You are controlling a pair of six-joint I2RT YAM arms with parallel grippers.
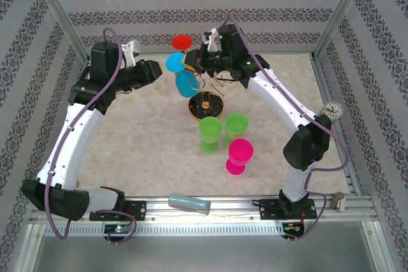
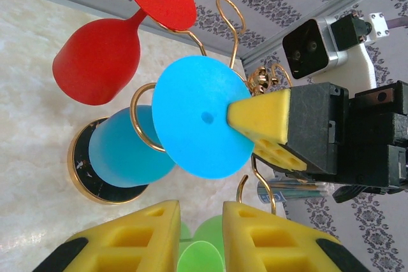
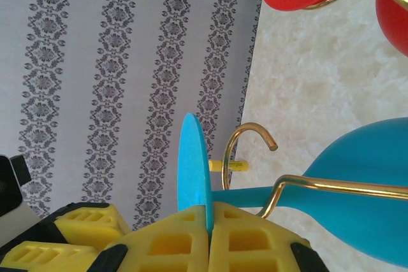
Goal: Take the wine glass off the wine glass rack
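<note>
The right pincer (image 3: 208, 237) sits closest to its wrist camera. Its yellow pads (image 3: 268, 227) are pressed almost together on the thin rim of the blue glass (image 3: 193, 170), gripping the foot edge-on. From that foot the stem runs downward through a gold wire loop of the rack (image 3: 255, 133), and the bowl hangs on the far side of the loop. The glass therefore hangs nearly upside down, carried by the rack while the pincer holds its foot.

In the left wrist view the left pincer (image 2: 199, 240) is partly open, with both yellow pads at the bottom edge and nothing between them. It is near the blue foot but apart from it. In this view the blue bowl hangs over the rack's round black base. The red glass (image 2: 99, 58) hangs from another wire arm behind the blue one, its foot hooked over the wire and its bowl tilted downward.

From above, the rack stands towards the back middle of the tabletop (image 1: 127, 138), with a pincer on each side of it. On the near side of the rack stand two green cups (image 1: 210, 133) just beside each other. A pink cup (image 1: 239, 155) stands a little nearer the arm bases. A grey-blue cylinder (image 1: 189, 204) lies on the front rail between the bases.
</note>
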